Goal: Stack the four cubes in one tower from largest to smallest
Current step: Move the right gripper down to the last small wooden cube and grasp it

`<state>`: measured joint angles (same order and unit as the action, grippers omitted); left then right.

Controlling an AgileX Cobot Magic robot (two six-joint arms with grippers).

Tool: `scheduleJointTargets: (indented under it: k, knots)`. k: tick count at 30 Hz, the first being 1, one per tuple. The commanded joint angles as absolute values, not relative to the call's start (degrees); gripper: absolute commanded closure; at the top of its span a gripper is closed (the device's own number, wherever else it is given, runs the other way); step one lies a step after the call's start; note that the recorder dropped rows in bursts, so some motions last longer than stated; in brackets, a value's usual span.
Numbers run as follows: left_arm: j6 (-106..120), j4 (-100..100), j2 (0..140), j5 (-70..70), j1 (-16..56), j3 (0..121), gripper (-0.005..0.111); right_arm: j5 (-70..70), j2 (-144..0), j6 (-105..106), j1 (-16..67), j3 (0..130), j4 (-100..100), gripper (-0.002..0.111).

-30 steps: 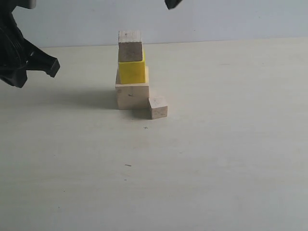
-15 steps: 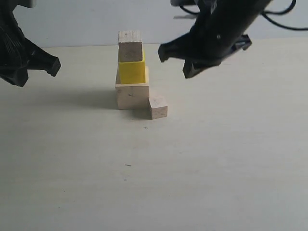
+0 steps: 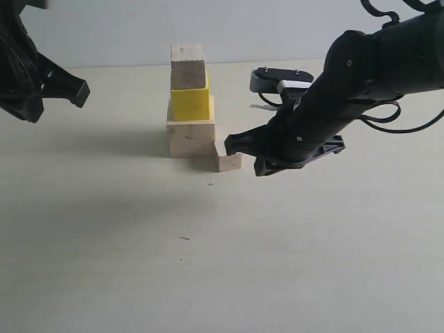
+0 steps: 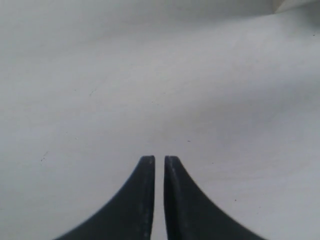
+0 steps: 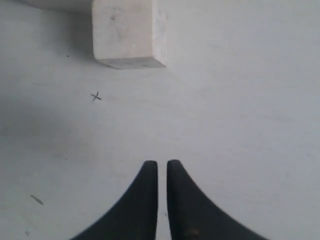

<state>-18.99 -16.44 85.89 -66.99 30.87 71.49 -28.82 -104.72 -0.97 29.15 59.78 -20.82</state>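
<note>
Right gripper [image 5: 162, 165] first: its two black fingers are pressed almost together, only a thin slit between them, and nothing is pinched. In the exterior view it sits low at centre-right of the frame, nose aimed at the smallest cube [image 3: 227, 156], which lies on the bench [image 3: 312, 243] just right of centre, tucked against the lower right corner of the large cube [image 3: 191, 137]. I cannot tell whether the two touch.

Above the large cube stands the yellow cube [image 3: 189, 103], and on that the mid-small cube [image 3: 188, 69], at upper centre. That makes three levels up and one to go.

The left gripper [image 4: 159, 159] is parked at the far left edge, with its fingers likewise close together and empty.

Now the danger. If the fingers go forward as narrow as this, they would shove the little cube rather than straddle it. Once they are spread, the inner finger has hardly any room beside the large cube, and a bump there could shake the stack. The top cube also looks slightly twisted on the yellow, so a heavy landing may tip it.

There are no brands or labels to read, only a small pencilled cross [image 5: 96, 96] on the bench.
</note>
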Motion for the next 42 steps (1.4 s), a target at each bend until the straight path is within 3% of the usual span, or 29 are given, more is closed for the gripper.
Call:
scheduleJointTargets:
  k: [1,9,15,42]
  knots:
    - [-19.6,-15.7,85.3,-65.8,30.8,71.3,0.097,-24.3,-104.8,3.5,31.8,59.9,-22.6,0.085]
    - [-19.6,-15.6,85.3,-65.9,30.8,71.3,0.097,-17.4,-104.8,3.5,32.8,59.9,-21.9,0.057]
    - [-19.6,-15.6,85.3,-65.4,30.8,71.3,0.097,-11.8,-105.8,3.6,32.8,59.9,-20.2,0.047]
    - [-19.6,-15.5,85.3,-64.9,30.8,71.3,0.097,-11.5,-116.2,3.5,33.3,67.1,-20.5,0.045]
